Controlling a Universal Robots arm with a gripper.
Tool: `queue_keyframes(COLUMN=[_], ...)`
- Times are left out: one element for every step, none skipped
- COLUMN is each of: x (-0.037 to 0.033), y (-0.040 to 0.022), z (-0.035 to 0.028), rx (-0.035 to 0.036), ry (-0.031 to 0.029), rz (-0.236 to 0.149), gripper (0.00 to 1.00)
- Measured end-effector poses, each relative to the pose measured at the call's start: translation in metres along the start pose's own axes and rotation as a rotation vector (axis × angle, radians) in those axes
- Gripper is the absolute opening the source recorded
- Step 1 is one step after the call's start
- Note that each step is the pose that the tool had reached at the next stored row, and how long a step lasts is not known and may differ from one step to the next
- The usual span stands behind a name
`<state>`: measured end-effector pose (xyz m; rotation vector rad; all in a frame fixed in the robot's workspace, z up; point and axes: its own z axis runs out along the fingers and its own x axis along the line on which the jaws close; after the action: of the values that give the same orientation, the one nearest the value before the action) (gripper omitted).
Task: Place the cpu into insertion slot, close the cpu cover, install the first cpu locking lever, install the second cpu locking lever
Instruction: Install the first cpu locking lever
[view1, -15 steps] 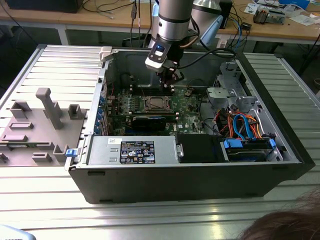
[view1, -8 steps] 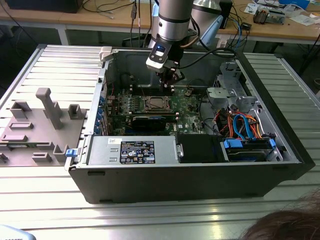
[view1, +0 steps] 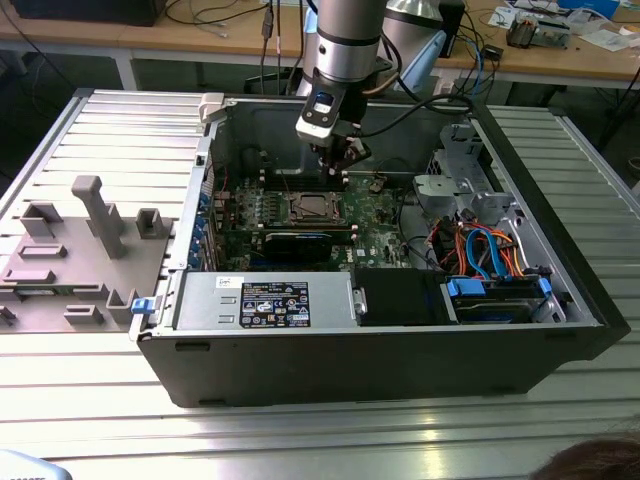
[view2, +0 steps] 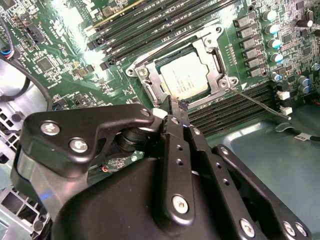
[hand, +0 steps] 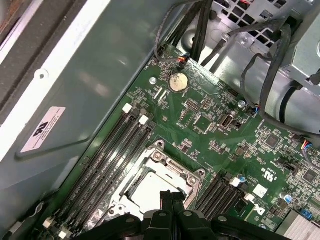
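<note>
The cpu (view2: 184, 75) lies flat in the insertion slot (view2: 148, 86) of the green motherboard, its silver top showing through the window of the cpu cover (view2: 216, 59). The cover lies down over it. A thin lever rod (view2: 257, 101) sticks out from one socket corner over the memory slots. My gripper (view2: 176, 107) is shut on nothing, its tips just above the socket's edge. In the first wrist view the gripper (hand: 172, 198) hangs over the cpu (hand: 149, 189) and cover (hand: 172, 167). In the exterior view the gripper (view1: 342, 165) hovers behind the socket (view1: 313, 207).
The open computer case (view1: 380, 350) rests on a ribbed metal table. A black graphics card (view1: 300, 243), a power supply (view1: 265, 300) and a drive bay with coloured cables (view1: 490, 255) surround the board. A grey fixture (view1: 80, 250) stands at the exterior view's left.
</note>
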<state>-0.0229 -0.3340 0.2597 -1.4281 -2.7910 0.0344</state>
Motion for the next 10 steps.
queue_keyframes(x=[0.0000, 0.0000, 0.0000, 0.0000, 0.0000, 0.0000, 0.0000, 0.0000, 0.0000, 0.0000], y=[0.0000, 0.0000, 0.0000, 0.0000, 0.0000, 0.0000, 0.0000, 0.0000, 0.0000, 0.0000], z=[0.0000, 0.0000, 0.0000, 0.0000, 0.0000, 0.0000, 0.0000, 0.0000, 0.0000, 0.0000], rx=[0.0000, 0.0000, -0.0001, -0.0001, -0.0001, -0.0001, -0.0001, -0.0002, -0.0002, -0.0002], ry=[-0.0001, -0.0002, -0.0004, -0.0005, -0.0007, -0.0007, -0.0008, -0.0009, -0.0009, -0.0009], rz=[-0.003, -0.009, -0.016, -0.021, -0.027, -0.030, -0.033, -0.035, -0.038, -0.042], gripper=[0.11, 0.11, 0.11, 0.11, 0.11, 0.11, 0.11, 0.11, 0.11, 0.11])
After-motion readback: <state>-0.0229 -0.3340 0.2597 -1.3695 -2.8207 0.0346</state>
